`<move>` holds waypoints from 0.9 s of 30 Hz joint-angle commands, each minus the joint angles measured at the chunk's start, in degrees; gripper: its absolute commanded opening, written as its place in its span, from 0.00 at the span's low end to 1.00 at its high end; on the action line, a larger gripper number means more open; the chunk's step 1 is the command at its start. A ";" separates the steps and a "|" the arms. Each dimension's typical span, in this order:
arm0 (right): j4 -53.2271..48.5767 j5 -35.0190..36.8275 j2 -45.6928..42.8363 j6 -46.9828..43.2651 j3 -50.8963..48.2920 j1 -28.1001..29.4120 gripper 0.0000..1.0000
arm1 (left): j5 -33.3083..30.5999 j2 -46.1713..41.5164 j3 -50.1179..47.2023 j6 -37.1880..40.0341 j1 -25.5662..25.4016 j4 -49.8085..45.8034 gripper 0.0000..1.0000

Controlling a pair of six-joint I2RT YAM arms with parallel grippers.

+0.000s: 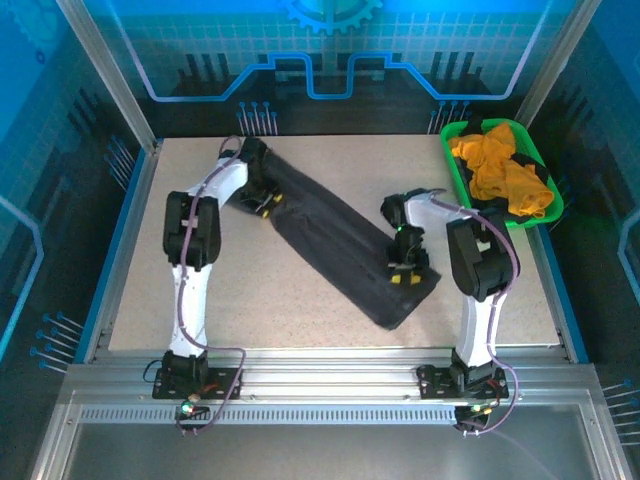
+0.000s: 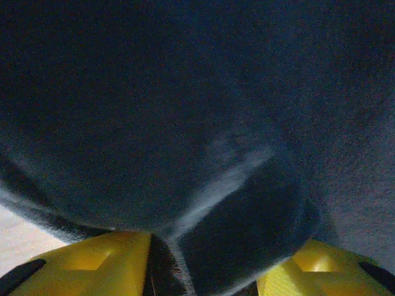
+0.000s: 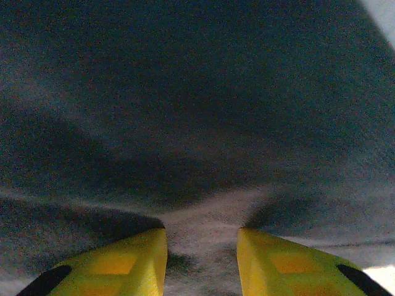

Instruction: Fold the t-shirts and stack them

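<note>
Speckled beige tabletop (image 1: 260, 300), alu frame rails (image 1: 330, 385) at front, blue-lit back panel (image 1: 200, 50) w/ gear graphic (image 1: 330, 12).

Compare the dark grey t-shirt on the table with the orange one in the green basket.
Colour: the dark grey t-shirt is charcoal, the orange t-shirt bright orange-yellow. Pose: the grey lies in a long diagonal band on the table; the orange is heaped in the green basket. Handling: the left gripper and right gripper sit on the grey, none at the orange. Both are soft cloth.
</note>
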 commanded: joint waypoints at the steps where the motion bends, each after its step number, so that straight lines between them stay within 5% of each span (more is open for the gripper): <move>1: 5.78 -9.83 -4.16 12.03 -7.03 4.44 0.37 | 4.92 10.75 13.70 2.38 -3.75 5.37 0.48; 7: 20.62 -21.23 -3.65 29.08 -11.84 11.46 0.37 | 8.65 19.42 27.65 0.79 -6.90 12.37 0.50; 15: 15.91 -16.37 -10.90 27.88 -6.47 8.54 0.45 | 3.26 6.26 22.49 5.51 -6.63 12.90 0.59; 20: 11.00 -13.42 -20.67 22.20 -8.77 3.95 0.55 | 1.87 -12.38 1.75 7.70 -7.61 13.65 0.64; 27: 6.63 -11.05 -32.11 13.22 -20.87 -0.34 0.58 | 17.60 -34.00 -37.16 5.95 -9.53 8.61 0.62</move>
